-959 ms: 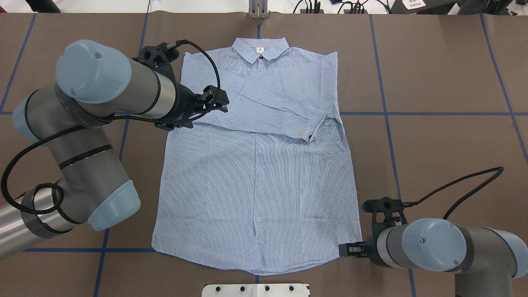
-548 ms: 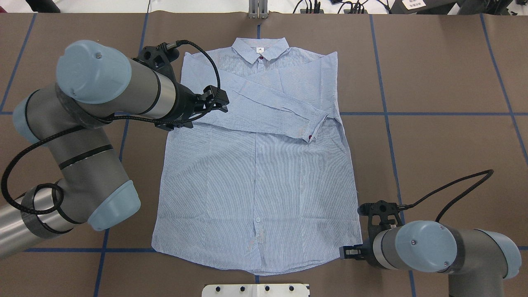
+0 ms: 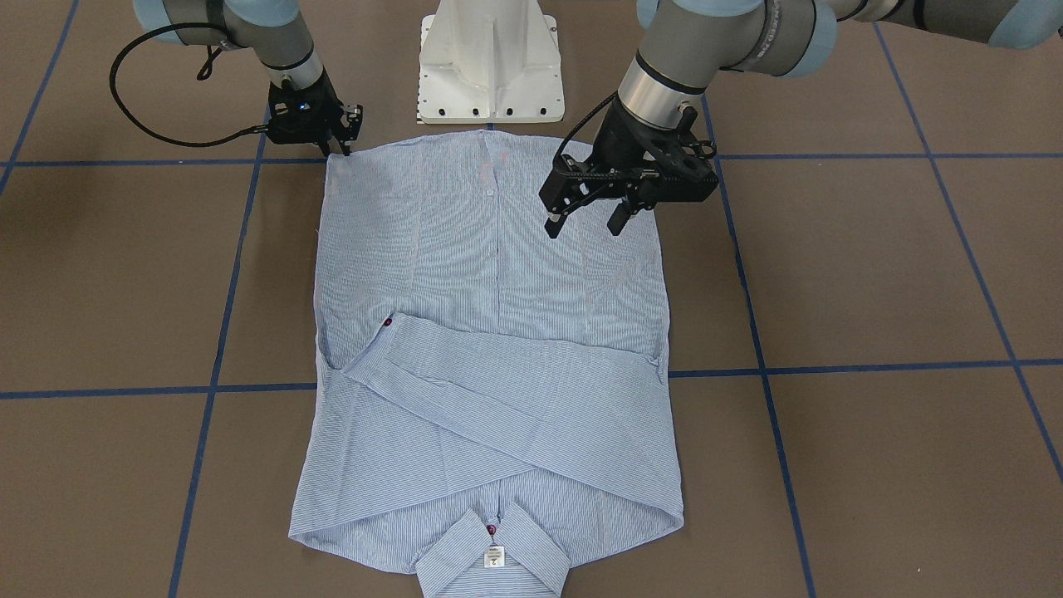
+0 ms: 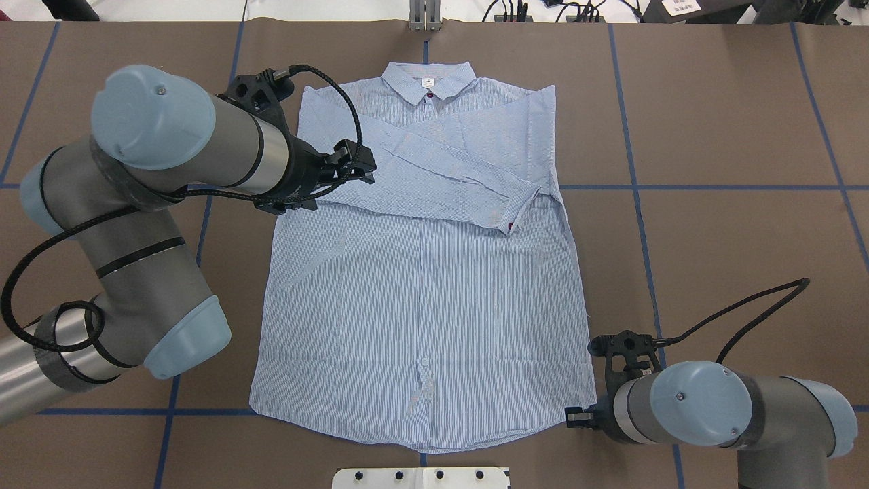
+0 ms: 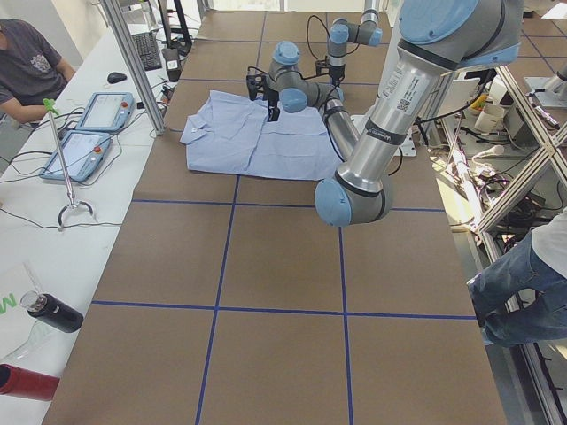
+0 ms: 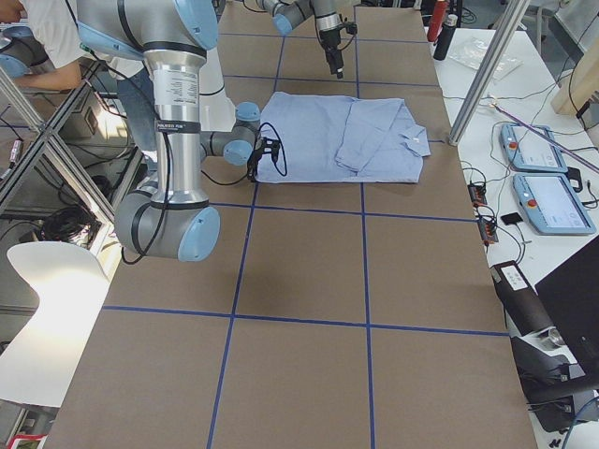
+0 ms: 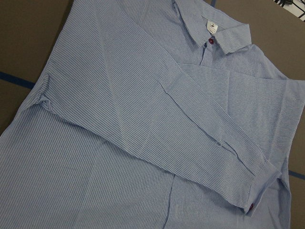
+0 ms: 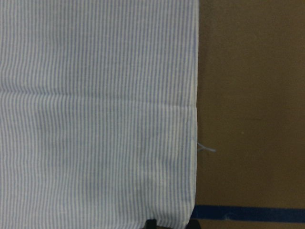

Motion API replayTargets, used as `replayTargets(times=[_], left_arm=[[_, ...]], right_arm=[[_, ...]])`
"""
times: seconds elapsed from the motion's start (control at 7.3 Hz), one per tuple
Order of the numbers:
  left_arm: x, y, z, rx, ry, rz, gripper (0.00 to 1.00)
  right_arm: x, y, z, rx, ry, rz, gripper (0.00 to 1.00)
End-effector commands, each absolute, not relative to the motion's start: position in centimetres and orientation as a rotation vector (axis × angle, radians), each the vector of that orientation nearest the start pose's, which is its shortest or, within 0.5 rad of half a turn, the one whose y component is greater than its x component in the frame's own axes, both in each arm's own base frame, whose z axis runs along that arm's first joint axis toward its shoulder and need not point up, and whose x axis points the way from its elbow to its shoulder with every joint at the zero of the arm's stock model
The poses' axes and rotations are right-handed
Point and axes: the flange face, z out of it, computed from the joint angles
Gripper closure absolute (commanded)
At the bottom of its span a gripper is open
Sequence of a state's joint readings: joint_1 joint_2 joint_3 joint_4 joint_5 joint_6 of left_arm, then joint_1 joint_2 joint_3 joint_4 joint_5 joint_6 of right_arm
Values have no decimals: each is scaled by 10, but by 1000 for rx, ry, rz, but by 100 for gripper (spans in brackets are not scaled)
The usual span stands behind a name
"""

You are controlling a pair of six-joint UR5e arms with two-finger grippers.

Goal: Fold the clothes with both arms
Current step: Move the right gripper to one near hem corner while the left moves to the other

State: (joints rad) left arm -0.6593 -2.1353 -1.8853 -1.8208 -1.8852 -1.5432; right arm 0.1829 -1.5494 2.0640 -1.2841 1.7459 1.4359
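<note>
Brown table (image 4: 713, 136): shirt (image 4: 421, 305) lies lengthwise, collar (image 4: 428, 80) farthest from white base (image 3: 490, 66); left gripper (image 3: 582, 228) agape, right gripper (image 3: 335, 148) unreadable.

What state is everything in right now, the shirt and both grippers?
shirt: flat on the table, front up, placket closed.
sleeves: both folded across the chest.
left gripper: open, over the shirt, holding nothing.
right gripper: at the hem corner; open or shut unclear.

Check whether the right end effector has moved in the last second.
Yes, slightly: the right end effector moved down, toward the shirt hem corner.
</note>
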Motion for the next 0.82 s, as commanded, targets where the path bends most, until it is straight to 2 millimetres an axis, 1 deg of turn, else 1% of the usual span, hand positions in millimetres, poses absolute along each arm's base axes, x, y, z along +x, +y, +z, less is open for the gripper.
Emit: replayTargets(times=[0.0,0.41,0.55,0.68], left_arm=[[416,-452,170,114,1155,-383,0],[415,-453,169,117,1156,-385,0],[415,-453,169,117,1156,-385,0],[415,-454,169,118,1156,-386,0]], right_arm=[[-457,-209,389,-52,-824,-20,73],[-455,-212,387,-50,-829,-14,80],[-454,-214,387,-48,-829,-10,92],[-453,-217,387,-45,-831,-4,100]])
